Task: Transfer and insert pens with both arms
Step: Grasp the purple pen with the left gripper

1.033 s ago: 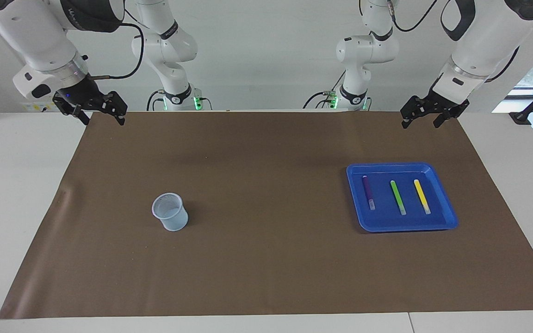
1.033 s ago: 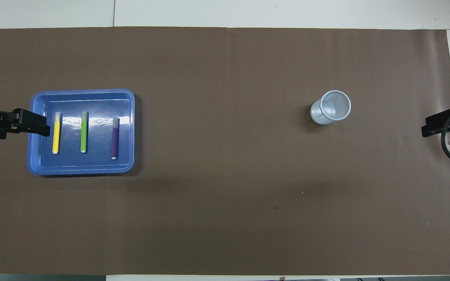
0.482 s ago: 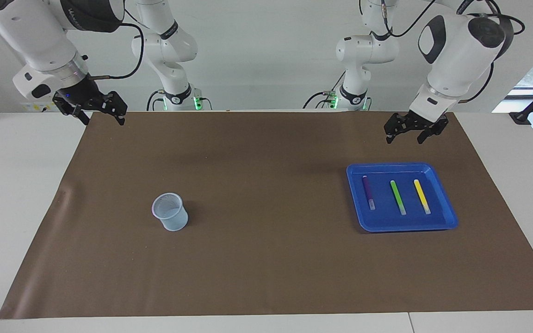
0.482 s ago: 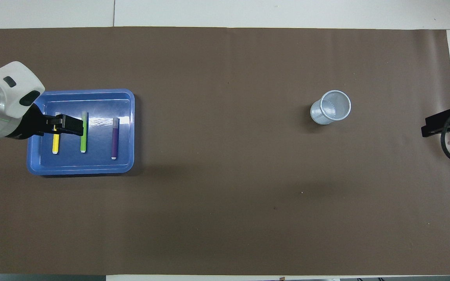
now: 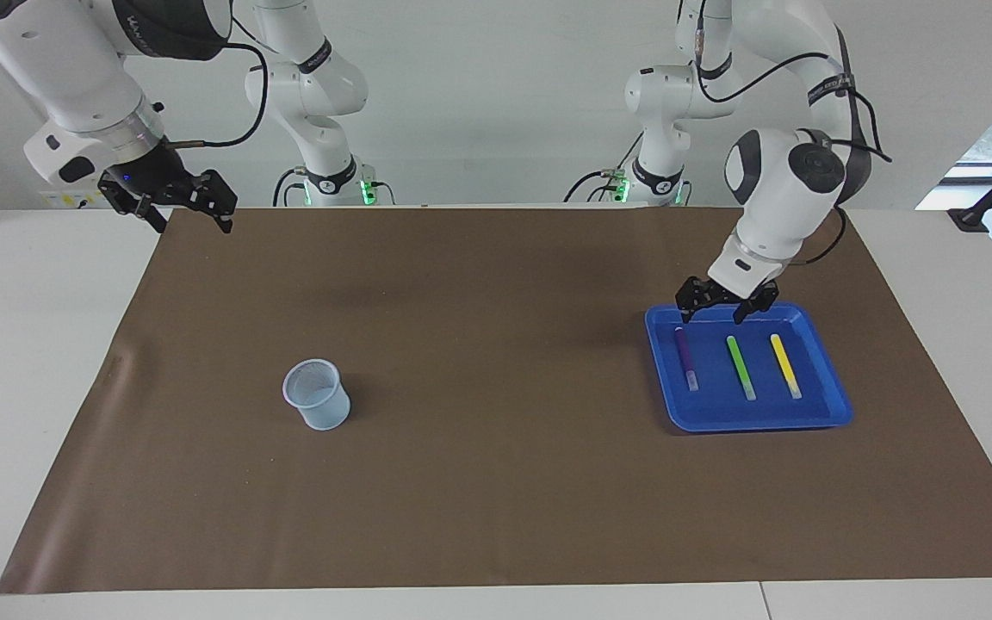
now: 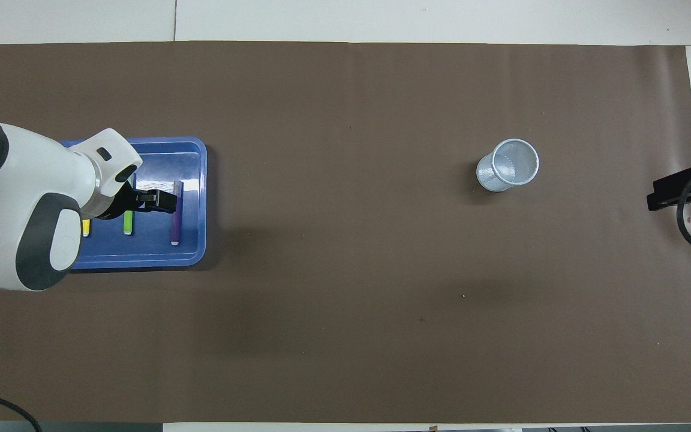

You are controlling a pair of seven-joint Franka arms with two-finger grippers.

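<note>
Three pens lie side by side in a blue tray (image 5: 754, 424) toward the left arm's end of the table: purple (image 5: 685, 357), green (image 5: 740, 368), yellow (image 5: 786, 366). My left gripper (image 5: 711, 316) is open and empty, well above the tray, over the purple pen. In the overhead view the left gripper (image 6: 164, 201) is beside the purple pen (image 6: 176, 221). The arm covers part of the green pen (image 6: 128, 225) and most of the yellow pen (image 6: 86, 228). My right gripper (image 5: 190, 222) waits open at its end of the mat.
A pale mesh cup (image 5: 317, 394) stands upright on the brown mat toward the right arm's end, also in the overhead view (image 6: 507, 165). Two smaller white arms with green lights stand at the table's robot edge (image 5: 332, 181).
My left arm has swung in from its end of the mat and come down toward the tray, over the pens. The right arm, pens and cup have not moved.
</note>
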